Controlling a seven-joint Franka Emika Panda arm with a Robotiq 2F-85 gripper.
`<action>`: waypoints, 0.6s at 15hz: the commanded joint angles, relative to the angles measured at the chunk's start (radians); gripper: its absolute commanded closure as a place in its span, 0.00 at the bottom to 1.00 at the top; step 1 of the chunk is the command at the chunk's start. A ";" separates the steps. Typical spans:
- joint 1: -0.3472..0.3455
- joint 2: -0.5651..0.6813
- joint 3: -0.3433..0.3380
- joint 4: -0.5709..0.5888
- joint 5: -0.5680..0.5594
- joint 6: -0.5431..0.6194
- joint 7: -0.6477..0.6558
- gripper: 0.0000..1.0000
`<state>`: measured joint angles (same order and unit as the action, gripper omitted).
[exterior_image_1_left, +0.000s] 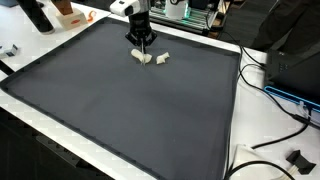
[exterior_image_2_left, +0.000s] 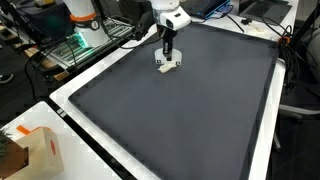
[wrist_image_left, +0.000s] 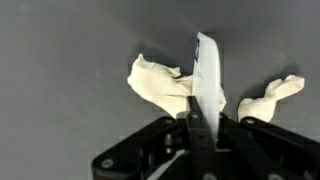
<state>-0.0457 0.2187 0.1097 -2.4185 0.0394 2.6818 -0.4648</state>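
My gripper (wrist_image_left: 205, 118) comes in from the bottom of the wrist view and is shut on a thin, flat white piece (wrist_image_left: 208, 70) that stands on edge between the fingers. A lumpy white piece (wrist_image_left: 155, 82) lies on the dark grey mat (wrist_image_left: 60, 90) just behind and left of it. Another white lump (wrist_image_left: 270, 95) lies to the right, apart from the gripper. In both exterior views the gripper (exterior_image_1_left: 141, 42) (exterior_image_2_left: 167, 50) hangs low over the far part of the mat, right above the white pieces (exterior_image_1_left: 152, 58) (exterior_image_2_left: 170, 64).
The mat (exterior_image_1_left: 120, 110) (exterior_image_2_left: 190, 110) lies on a white table (exterior_image_1_left: 250, 140). Black cables (exterior_image_1_left: 268, 85) and a small black part (exterior_image_1_left: 298, 158) lie past one mat edge. A light tan box (exterior_image_1_left: 66, 10) and a dark bottle (exterior_image_1_left: 38, 16) stand behind it. A cardboard box (exterior_image_2_left: 35, 152) sits off a corner.
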 joint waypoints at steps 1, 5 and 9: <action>0.009 0.133 0.008 0.126 -0.005 -0.041 0.011 0.99; 0.018 0.200 0.005 0.246 -0.012 -0.121 0.039 0.99; 0.014 0.253 0.017 0.330 0.012 -0.144 0.044 0.99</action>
<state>-0.0337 0.3608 0.1183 -2.1719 0.0380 2.5300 -0.4449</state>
